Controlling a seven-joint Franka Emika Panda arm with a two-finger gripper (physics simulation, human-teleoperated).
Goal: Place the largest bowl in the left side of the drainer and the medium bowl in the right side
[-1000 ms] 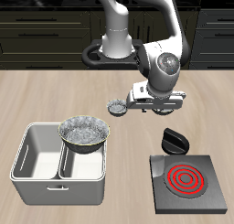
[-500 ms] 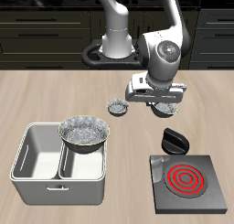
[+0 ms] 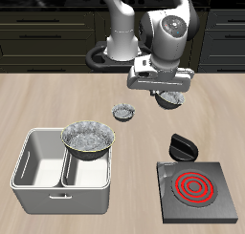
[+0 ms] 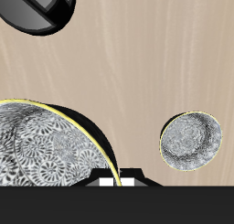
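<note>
The largest bowl point(image 3: 89, 138) sits in the drainer point(image 3: 38, 171), in the compartment nearer the table's middle, with its rim above the walls. My gripper point(image 3: 165, 93) is shut on the rim of the medium bowl point(image 3: 171, 101) and holds it above the table, behind the hotplate. In the wrist view the medium bowl point(image 4: 46, 150) fills much of the frame close to the gripper point(image 4: 110, 179), its rim running between the fingers. The drainer's other compartment holds nothing.
The smallest bowl point(image 3: 124, 112) point(image 4: 192, 141) stands on the table between the drainer and the held bowl. A black knob-like object point(image 3: 182, 146) point(image 4: 41, 8) lies behind the black hotplate point(image 3: 196, 188) near the front edge.
My gripper has risen and moved back from the table, and the medium bowl has come up with it. The largest and smallest bowls have not moved.
</note>
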